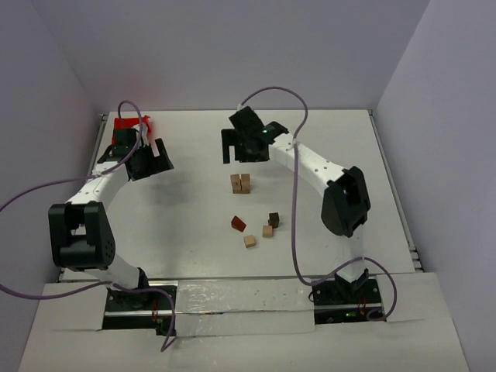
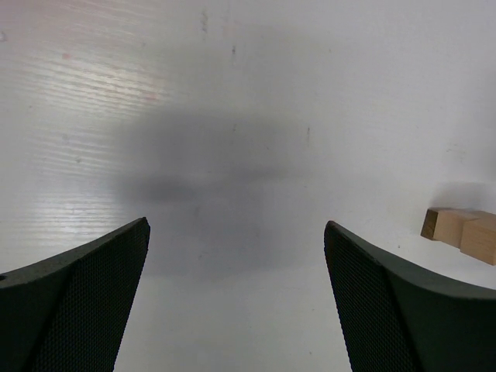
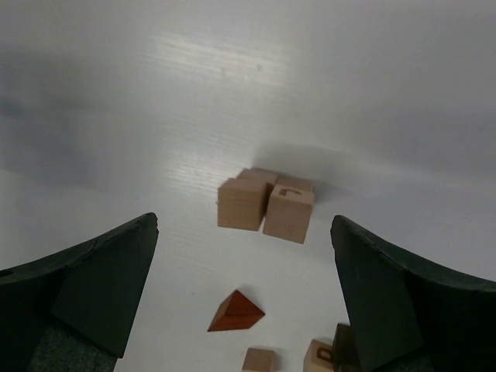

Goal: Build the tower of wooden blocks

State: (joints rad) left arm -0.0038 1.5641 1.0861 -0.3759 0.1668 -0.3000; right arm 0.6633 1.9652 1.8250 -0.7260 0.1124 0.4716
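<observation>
Two dark fingers (image 3: 93, 294) of the right jaws are filling the lower corners of the right wrist view, standing wide apart and gripping nothing. Centred in the gap between them, a tight cluster of tan blocks (image 3: 263, 205) is sitting on the white worktop (image 3: 116, 116). Its two front cubes are touching side by side, so the pair's long axis is running across the gap, finger to finger. On the wrist side of the cluster the reddish-brown wedge (image 3: 235, 312) is lying apart, with a few small cubes (image 3: 260, 360) beyond it.

The left jaws, fingers (image 2: 77, 310) likewise spread and empty, are hanging over bare worktop, with the tan blocks well off past their right finger. A red bin (image 1: 128, 128) is sitting just behind them.

A small tower has been started. The right arm (image 1: 310, 159) is clearly nearer; closing as aligned would likely squeeze both cubes together, so a wrist turn or sideways shift seems needed.
</observation>
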